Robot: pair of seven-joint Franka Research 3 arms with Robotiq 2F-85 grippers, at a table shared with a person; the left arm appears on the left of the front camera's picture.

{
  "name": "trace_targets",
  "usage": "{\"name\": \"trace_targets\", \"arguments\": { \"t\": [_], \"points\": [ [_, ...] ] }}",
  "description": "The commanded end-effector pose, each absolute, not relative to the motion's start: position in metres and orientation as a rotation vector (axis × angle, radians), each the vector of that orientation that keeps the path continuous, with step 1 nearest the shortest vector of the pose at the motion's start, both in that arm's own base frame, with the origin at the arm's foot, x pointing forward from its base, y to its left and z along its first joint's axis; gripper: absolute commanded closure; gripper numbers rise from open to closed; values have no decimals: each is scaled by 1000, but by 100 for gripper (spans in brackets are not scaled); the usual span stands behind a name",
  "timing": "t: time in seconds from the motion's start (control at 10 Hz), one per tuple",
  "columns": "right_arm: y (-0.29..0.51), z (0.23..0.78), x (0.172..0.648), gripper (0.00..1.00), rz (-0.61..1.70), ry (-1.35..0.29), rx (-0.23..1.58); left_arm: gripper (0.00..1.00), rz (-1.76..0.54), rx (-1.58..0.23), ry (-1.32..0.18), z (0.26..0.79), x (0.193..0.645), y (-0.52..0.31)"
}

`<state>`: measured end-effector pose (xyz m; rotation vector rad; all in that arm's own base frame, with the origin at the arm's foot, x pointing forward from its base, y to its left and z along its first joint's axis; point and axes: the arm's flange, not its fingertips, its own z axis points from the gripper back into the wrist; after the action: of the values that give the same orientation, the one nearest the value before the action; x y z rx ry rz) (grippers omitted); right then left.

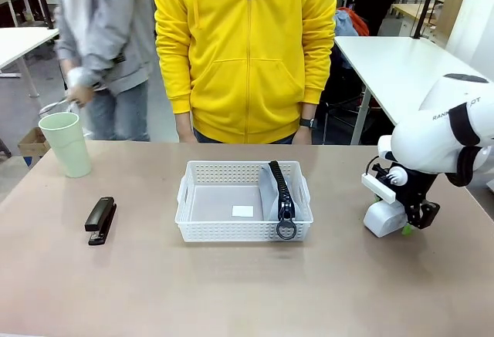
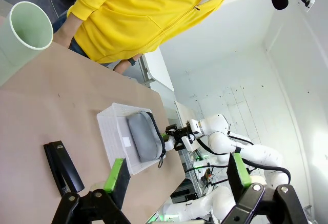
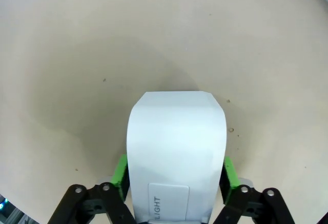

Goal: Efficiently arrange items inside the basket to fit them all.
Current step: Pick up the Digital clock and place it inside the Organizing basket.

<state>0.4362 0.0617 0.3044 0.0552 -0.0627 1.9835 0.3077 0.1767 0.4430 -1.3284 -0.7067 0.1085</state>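
On the right of the table stands the white boxy device (image 1: 380,220), and my right gripper (image 1: 392,221) is shut on it. In the right wrist view the green pads (image 3: 121,175) press both sides of the device (image 3: 177,142), which rests on the tabletop. The white perforated basket (image 1: 231,231) sits mid-table, with the grey pouch (image 1: 272,194) lying along its right side, zipper up. A small black stapler (image 1: 101,220) lies at the left and a pale green cup (image 1: 65,144) stands at the far left. My left gripper (image 2: 177,175) hangs open above the table near the stapler (image 2: 64,167).
A person in a yellow hoodie (image 1: 244,52) stands at the far edge behind the basket, hands down. Another person in grey (image 1: 104,36) stands behind the cup. A white sticker (image 1: 242,211) lies on the basket floor, whose left half is bare.
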Motion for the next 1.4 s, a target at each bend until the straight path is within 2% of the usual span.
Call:
{"name": "trace_targets", "arguments": {
  "t": [0.0,0.1,0.3,0.4,0.5,0.8,0.9,1.2,1.3],
  "points": [
    [64,303,440,79,1949,-58,34,0,95,-1335,-712,445,305,176],
    [63,304,440,100,1944,-62,34,0,95,-1335,-712,445,305,176],
    [62,302,439,100,1941,-38,45,0,95,-1335,-712,445,305,176],
    [62,302,439,93,1945,-40,45,0,95,-1335,-712,445,305,176],
    [61,303,439,100,1943,-45,42,0,95,-1335,-712,445,305,176],
    [59,312,435,100,1925,-36,29,0,95,-1335,-712,445,305,176],
    [58,329,429,100,1911,-55,6,0,95,-1335,-712,445,305,176],
    [57,395,402,100,1715,-86,130,0,95,-1335,-712,445,305,176],
    [64,414,398,100,1635,-223,181,0,95,-1335,-712,445,305,176]
  ]
}}
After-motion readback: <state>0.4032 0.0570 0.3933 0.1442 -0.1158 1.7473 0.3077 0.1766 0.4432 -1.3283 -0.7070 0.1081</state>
